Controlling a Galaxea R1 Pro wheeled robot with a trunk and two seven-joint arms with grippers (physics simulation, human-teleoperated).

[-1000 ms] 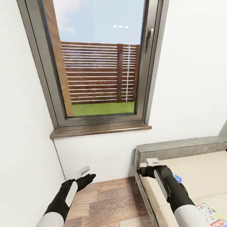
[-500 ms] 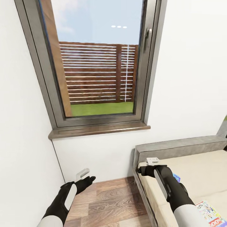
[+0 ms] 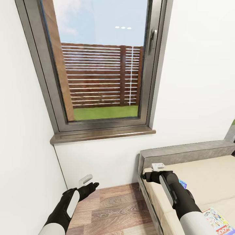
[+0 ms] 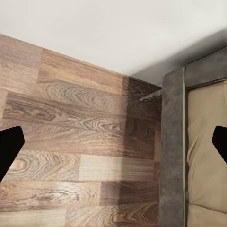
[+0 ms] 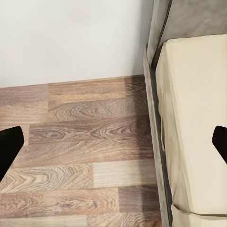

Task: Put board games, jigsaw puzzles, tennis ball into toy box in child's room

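Note:
A colourful board game box (image 3: 219,222) lies flat on the bed's cream mattress (image 3: 209,174) at the lower right of the head view, partly cut off by the frame edge. A blue corner of another flat box (image 3: 183,183) peeks out from behind my right forearm. My right gripper (image 3: 146,178) hangs over the mattress's near corner, open and holding nothing, its fingertips (image 5: 9,146) set wide apart. My left gripper (image 3: 93,185) hovers above the wooden floor (image 3: 117,209), also open and holding nothing. The table and toy box are out of view.
A tall window (image 3: 101,65) with a dark sill (image 3: 102,133) is straight ahead in a white wall. Another white wall (image 3: 23,147) runs close along my left. The bed's grey upholstered frame (image 3: 182,151) borders the narrow floor strip on the right.
The whole view shifted slightly to the left a second ago, so the camera moved. Both arms keep their pose and both grippers stay open.

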